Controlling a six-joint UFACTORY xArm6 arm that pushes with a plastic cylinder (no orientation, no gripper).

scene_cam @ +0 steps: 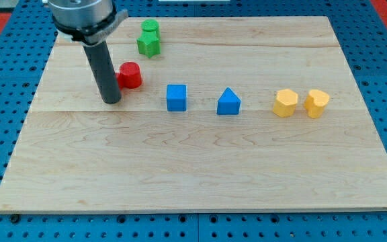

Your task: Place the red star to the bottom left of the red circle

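The red circle [131,75] is a short red cylinder at the board's upper left. My tip [111,101] rests on the board just to the circle's lower left, and the dark rod stands right against the circle's left side. I cannot make out the red star as a separate block. Only a sliver of red shows at the rod's right edge, and I cannot tell whether it belongs to the circle or to a block hidden behind the rod.
A green circle [151,28] and a green star [148,45] sit close together above the red circle. A blue cube [176,97], a blue triangle [228,102], a yellow hexagon [285,103] and a yellow heart [316,103] form a row to the right.
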